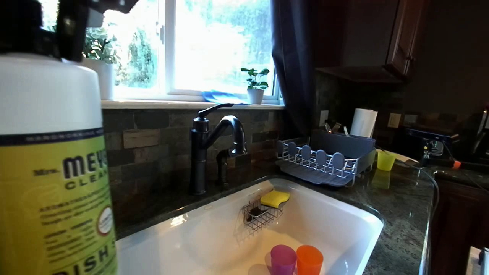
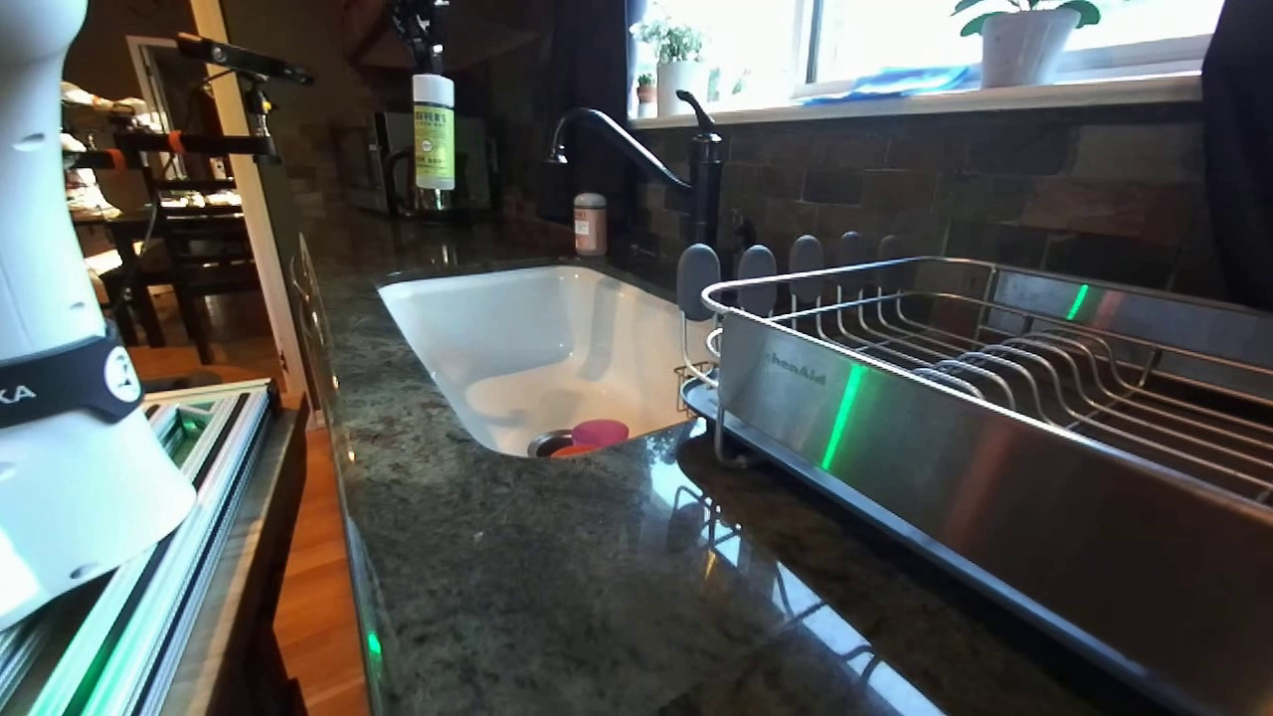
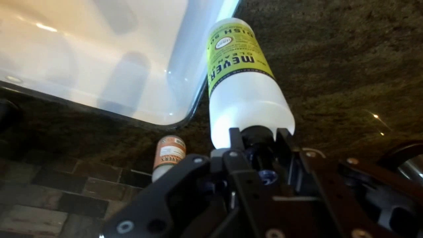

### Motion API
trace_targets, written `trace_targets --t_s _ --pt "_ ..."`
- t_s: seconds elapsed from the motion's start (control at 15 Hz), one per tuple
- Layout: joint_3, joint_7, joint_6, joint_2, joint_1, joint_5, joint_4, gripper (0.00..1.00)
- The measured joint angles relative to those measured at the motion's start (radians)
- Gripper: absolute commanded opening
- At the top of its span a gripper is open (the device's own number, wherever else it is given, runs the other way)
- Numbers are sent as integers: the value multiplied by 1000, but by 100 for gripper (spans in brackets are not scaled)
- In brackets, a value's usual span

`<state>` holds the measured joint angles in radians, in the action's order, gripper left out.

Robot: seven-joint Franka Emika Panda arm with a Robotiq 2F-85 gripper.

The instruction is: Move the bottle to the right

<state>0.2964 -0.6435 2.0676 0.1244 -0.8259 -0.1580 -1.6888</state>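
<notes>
Claw [image 3: 259, 136] clamped on black top of slim green-and-white plastic bottle [image 3: 246, 86]; bottle hangs above dark stone worktop [image 3: 330, 59] near glossy white sink [image 3: 158, 86]. Suggest: traverse rightward slowly, damp swing, seat base before releasing.

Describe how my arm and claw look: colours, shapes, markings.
In an exterior view, the arm is white, smooth and rounded, with a black band carrying white letters, "KA" visible, and a round black-and-white emblem. In the wrist view, the claw is black, with bar-like links and silvery round screw heads.
</notes>
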Motion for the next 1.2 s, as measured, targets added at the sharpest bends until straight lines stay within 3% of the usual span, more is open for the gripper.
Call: trace_targets --t_s 0.13,0.2,0.4,0.6,0.67,1.0,1.2 --pt "5 -18 4 -88 25 29 -100 8" --pt "9 -23 7 -134 40 41 -150 30" --pt "16 -30 41 -252 83 58 -281 30" --pt "18 -36 51 -284 89 61 -318 30" --pt "19 -38 53 -284 89 61 -320 8" --pt "61 -48 39 -301 160 71 -344 8" --pt "69 -73 -7 -395 221 121 -416 8"
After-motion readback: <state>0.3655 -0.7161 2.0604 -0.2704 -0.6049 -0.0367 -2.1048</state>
